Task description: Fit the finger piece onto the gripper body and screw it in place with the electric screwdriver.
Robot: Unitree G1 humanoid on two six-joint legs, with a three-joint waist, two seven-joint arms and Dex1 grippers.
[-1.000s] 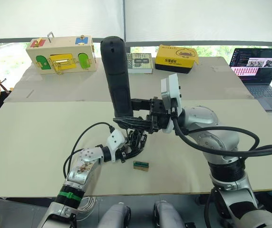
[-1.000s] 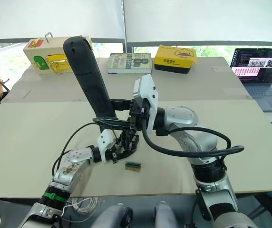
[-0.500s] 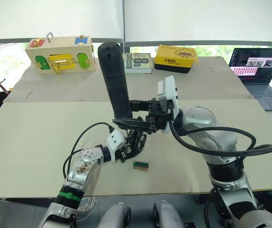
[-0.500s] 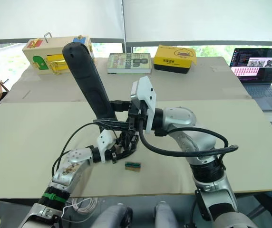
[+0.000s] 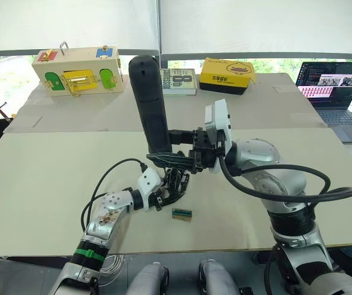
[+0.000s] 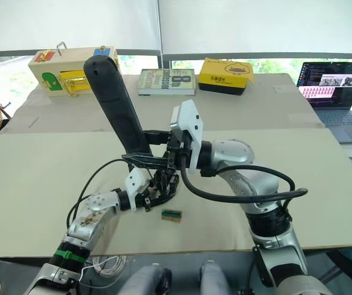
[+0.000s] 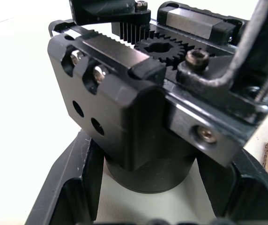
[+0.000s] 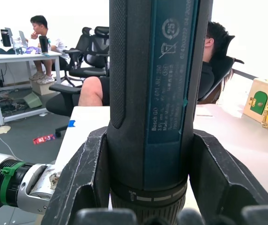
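Left eye view: electric screwdriver [image 5: 150,104] clamped upright in right gripper [image 5: 175,147], directly above gripper body [image 5: 175,184], clamped on table [image 5: 40,178] by left gripper [image 5: 164,195]. Finger piece not made out. Risk, by judgement: tilted driver, bit slipping off screw, body twisting loose.

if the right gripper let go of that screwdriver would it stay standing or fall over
Probably fall: the electric screwdriver is tall, stands nearly upright, tilted slightly, and the right gripper clamps it near its lower end. Its round barrel would likely roll on the table. It looks rigid.
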